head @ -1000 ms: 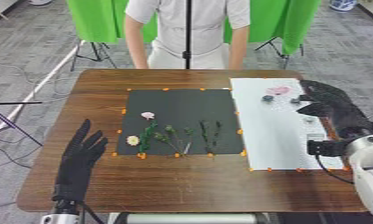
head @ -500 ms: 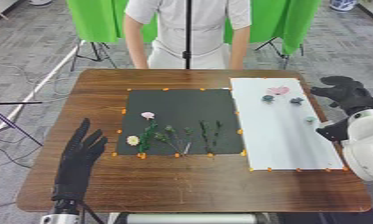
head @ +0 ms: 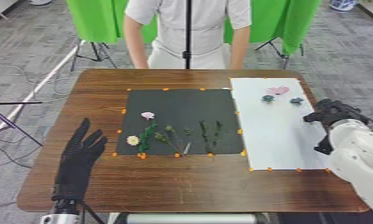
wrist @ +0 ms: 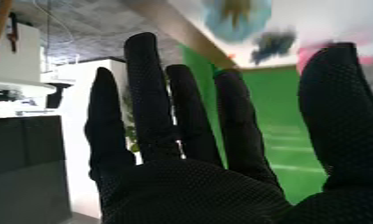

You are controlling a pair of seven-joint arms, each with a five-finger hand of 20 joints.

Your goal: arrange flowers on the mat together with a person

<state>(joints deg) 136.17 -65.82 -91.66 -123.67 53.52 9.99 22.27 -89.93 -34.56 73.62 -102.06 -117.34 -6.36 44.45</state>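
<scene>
Lying beyond right fingers (head: 315, 117): blue flower (wrist: 238, 20)

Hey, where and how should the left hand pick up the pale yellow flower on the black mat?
I'd pinch the pale yellow flower by the edges of its small round bloom, coming down from its left. Green leaves crowd its right side, while the left hand and a bare strip of black mat are on its left.

brown wooden table (head: 165, 187), matt dark mat (head: 178, 106), smooth white mat (head: 278, 137), textured black cloth on right robot hand (head: 337, 113)
</scene>
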